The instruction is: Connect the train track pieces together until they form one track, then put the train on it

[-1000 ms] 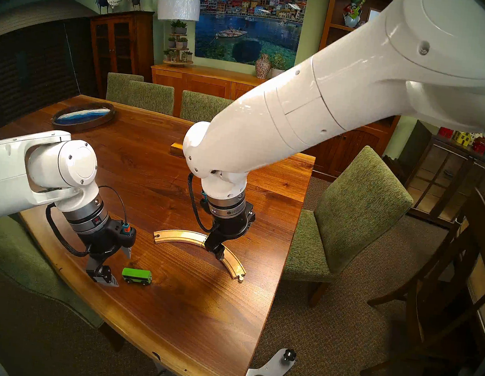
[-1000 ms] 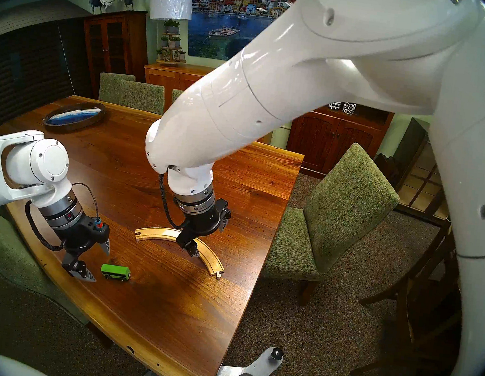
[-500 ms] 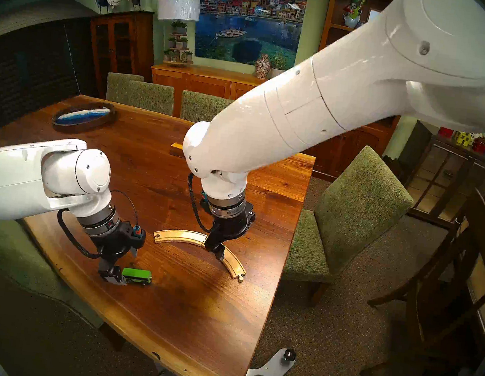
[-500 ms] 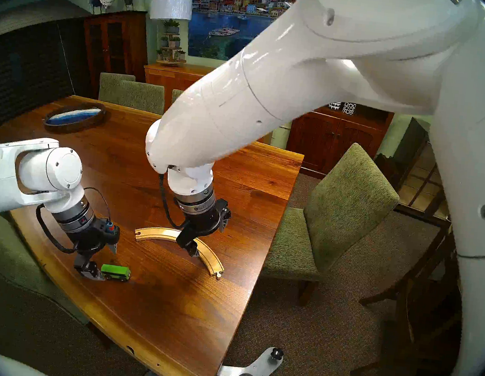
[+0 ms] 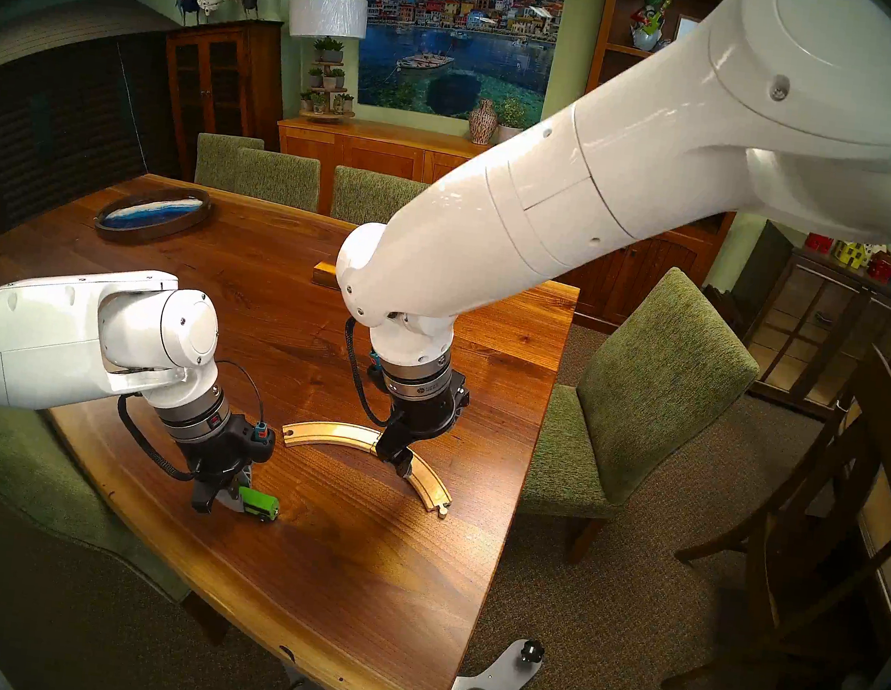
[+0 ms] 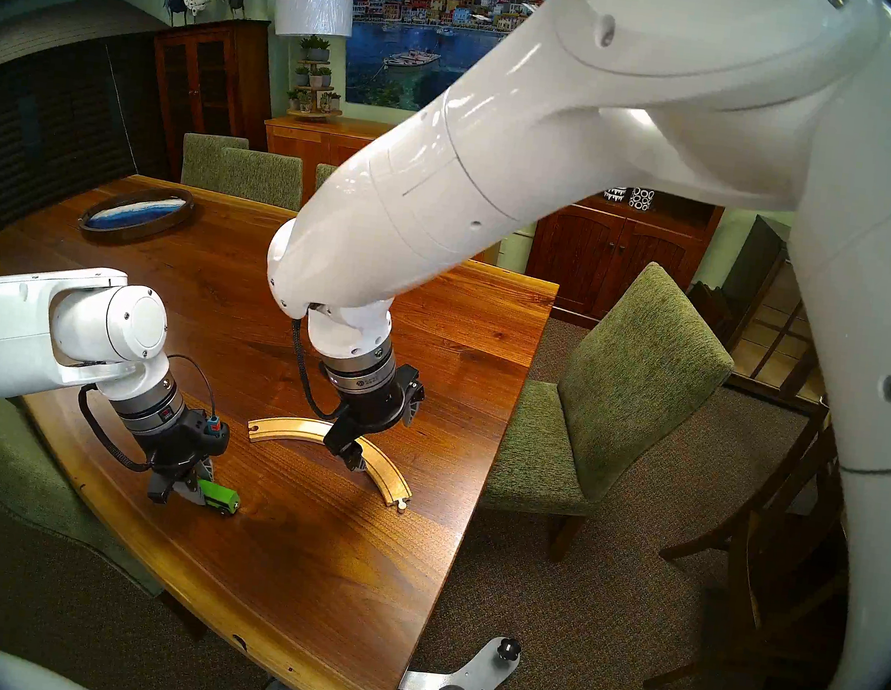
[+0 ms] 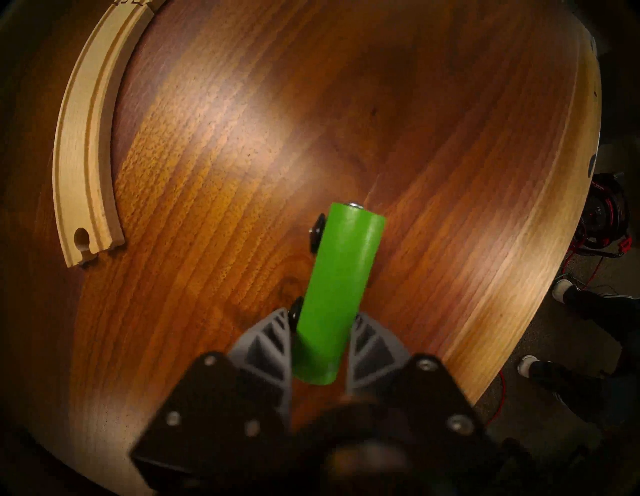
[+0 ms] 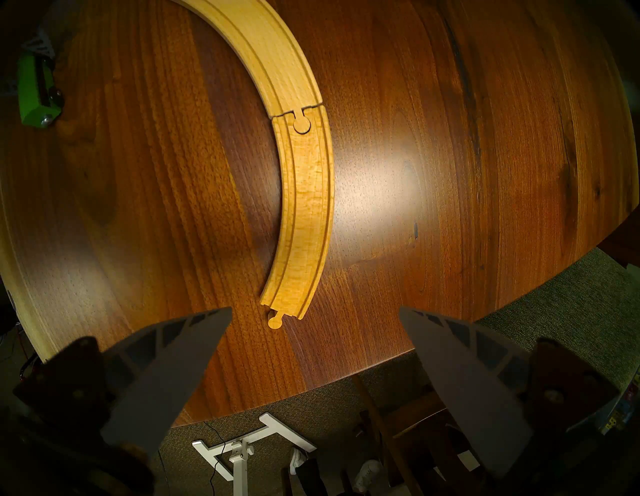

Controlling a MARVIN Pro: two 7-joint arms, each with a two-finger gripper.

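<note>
The track [image 5: 365, 446] lies on the table [image 5: 349, 591] as one arc: two curved pale pieces, their peg-and-socket joint closed flush in the right wrist view [image 8: 300, 121]. One end shows an empty socket [image 7: 81, 239], the other a free peg [image 8: 275, 321].

The train [image 5: 260, 503] is apart from the track and nearer the robot. It is green, with black wheels. The left hand [image 5: 231, 497] is down at its rear end; in the left wrist view both grey fingers [image 7: 266, 336] flank the green body [image 7: 337, 287] and touch its sides, so the hand is grasping the train. Whether the wheels rest on the table cannot be told.

The right hand [image 8: 315, 346] hangs above the track near the joint, released, its two fingers [image 8: 173, 367] well apart and nothing between them.

A dark oval tray [image 5: 153, 214] lies at the far left of the table, and a wooden block [image 5: 324, 271] shows behind the right arm.
</note>
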